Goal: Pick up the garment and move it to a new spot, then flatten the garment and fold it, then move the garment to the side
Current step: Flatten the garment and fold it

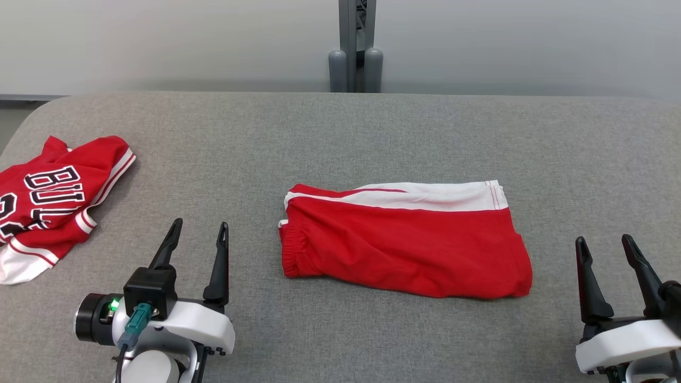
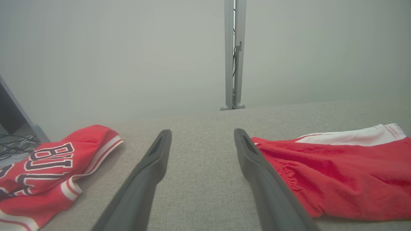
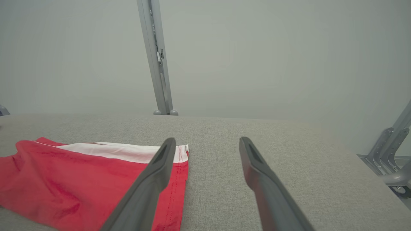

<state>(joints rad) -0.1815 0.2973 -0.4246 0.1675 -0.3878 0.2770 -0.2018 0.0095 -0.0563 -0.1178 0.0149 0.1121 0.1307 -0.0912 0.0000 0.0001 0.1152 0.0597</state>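
Garment: folded red-and-white fabric shorts (image 1: 407,242) lying centre frame.
Cut off: red lettered jersey (image 1: 48,202) running off the left edge.
Tools: I'm seeing left gripper (image 1: 200,223) and right gripper (image 1: 604,239) both standing apart, empty.

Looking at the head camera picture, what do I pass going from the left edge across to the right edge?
Crumpled red jersey → left claw, open → folded red and white shorts → right claw, open.

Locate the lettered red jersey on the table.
In the head view the jersey lies crumpled at the table's left edge, left of the left gripper, apart from the red shorts.
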